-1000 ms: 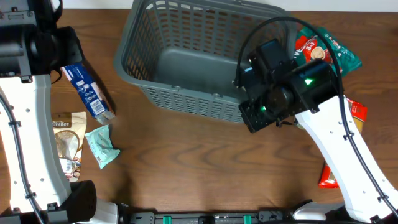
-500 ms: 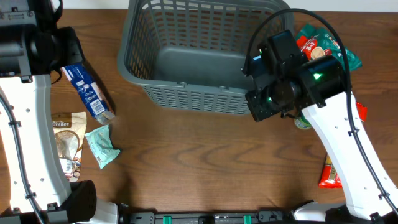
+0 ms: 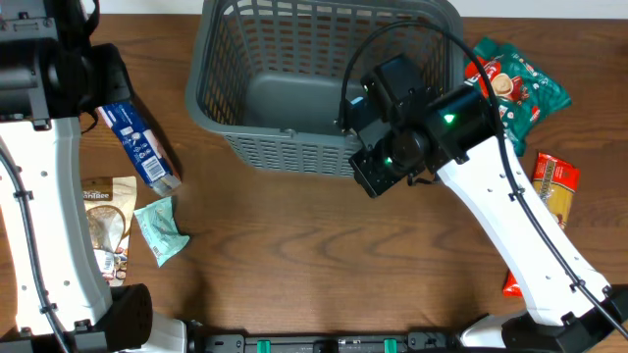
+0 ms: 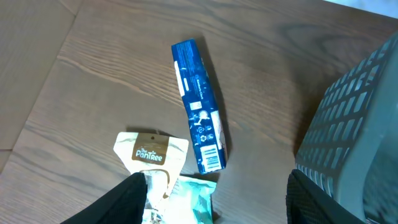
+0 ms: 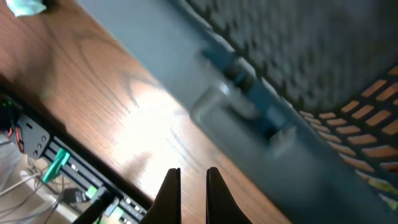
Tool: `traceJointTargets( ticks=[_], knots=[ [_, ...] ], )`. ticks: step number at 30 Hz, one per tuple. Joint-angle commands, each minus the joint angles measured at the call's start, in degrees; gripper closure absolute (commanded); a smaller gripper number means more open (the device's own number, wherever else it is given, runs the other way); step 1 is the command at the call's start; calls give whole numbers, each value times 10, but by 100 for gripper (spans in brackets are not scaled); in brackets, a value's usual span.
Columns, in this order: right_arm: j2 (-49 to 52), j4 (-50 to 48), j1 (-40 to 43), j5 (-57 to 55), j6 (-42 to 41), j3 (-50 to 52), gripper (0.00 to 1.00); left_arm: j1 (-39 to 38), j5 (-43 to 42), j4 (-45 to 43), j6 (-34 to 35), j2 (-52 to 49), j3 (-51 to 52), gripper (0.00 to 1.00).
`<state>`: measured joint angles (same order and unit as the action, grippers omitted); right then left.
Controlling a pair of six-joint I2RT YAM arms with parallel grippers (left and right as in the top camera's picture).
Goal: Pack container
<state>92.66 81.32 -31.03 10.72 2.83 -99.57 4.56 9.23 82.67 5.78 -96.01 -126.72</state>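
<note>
Container (image 3: 285,152): grey lattice basket, empty, on the surface (image 3: 324,255). Right claw (image 5: 193,177): pinched together, holding nothing, at the container's near rim; likely nudging it, so press low and slowly, sparing the green-red packet (image 3: 515,83) beside the container. Left claw (image 4: 217,182): half-spread, empty, above the blue packet (image 4: 199,106) left of the container.

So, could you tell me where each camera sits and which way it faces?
Overhead: above the table, facing down at the container, left arm, right arm.
Left wrist: on the left arm, facing down at the blue packet; left fingers below.
Right wrist: on the right arm, facing the container wall; right fingers shut.
Shared: blue packet, in overhead and left wrist.
</note>
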Motion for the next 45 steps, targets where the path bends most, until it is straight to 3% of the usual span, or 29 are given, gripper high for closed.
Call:
traceJointTargets(
  ticks=[1,13,45],
  knots=[
    [10,-11,-3,7,17,0,99,3,3,3,3,3,1,42],
    [59,-50,-5,7,89,0,99,3,3,4,3,3,1,42],
    [63,-153,-30,11,110,0,98,3,3,4,3,3,1,42]
  ],
)
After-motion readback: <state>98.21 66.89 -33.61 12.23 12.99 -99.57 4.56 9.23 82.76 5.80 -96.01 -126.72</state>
